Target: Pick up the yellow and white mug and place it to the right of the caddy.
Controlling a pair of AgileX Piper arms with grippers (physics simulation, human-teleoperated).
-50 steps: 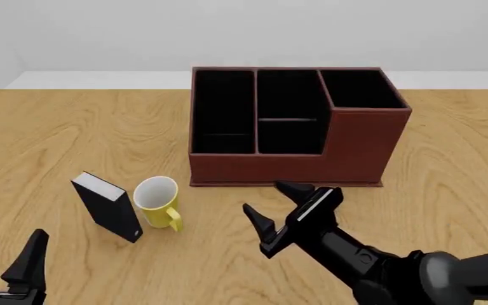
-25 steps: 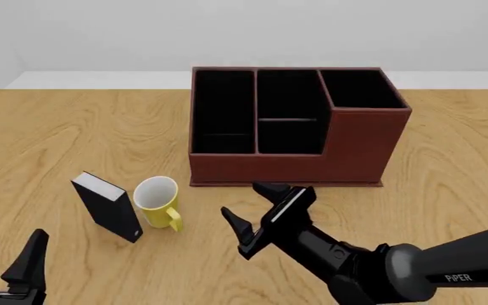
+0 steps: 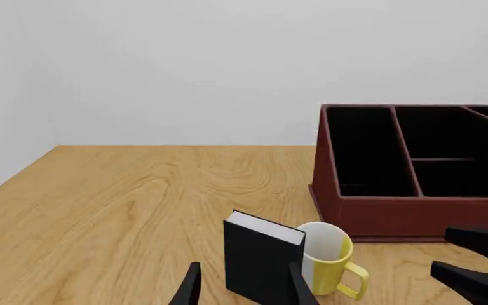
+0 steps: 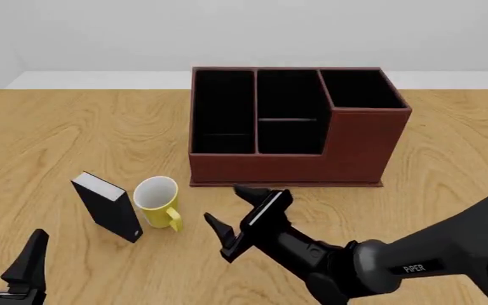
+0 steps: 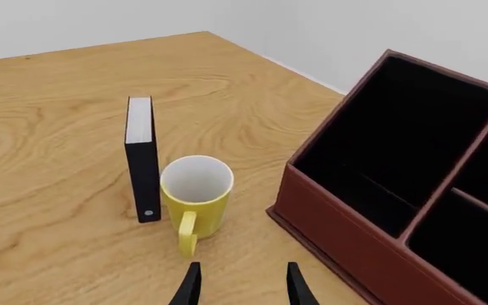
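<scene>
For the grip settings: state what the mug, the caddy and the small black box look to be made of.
Yellow and white mug: probably glazed ceramic, smooth yellow outside, white inside.
Caddy: looks like matte reddish-brown leather, faintly grained, with black lining.
Black box: book-like, matte black cover, white edge; material unclear.

You have a small black book-like box [image 4: 108, 206] standing upright on the wooden table [image 4: 66, 133], toward the near left part of the surface in the front view. It shows a white strip along its top edge, like page edges, and in the right wrist view a small pale dot sits low on its narrow black face [image 5: 142, 166]. Beyond the table's far edge you see a plain pale wall [image 4: 244, 32], which also fills the background of the left wrist view behind the box [image 3: 261, 257].
</scene>
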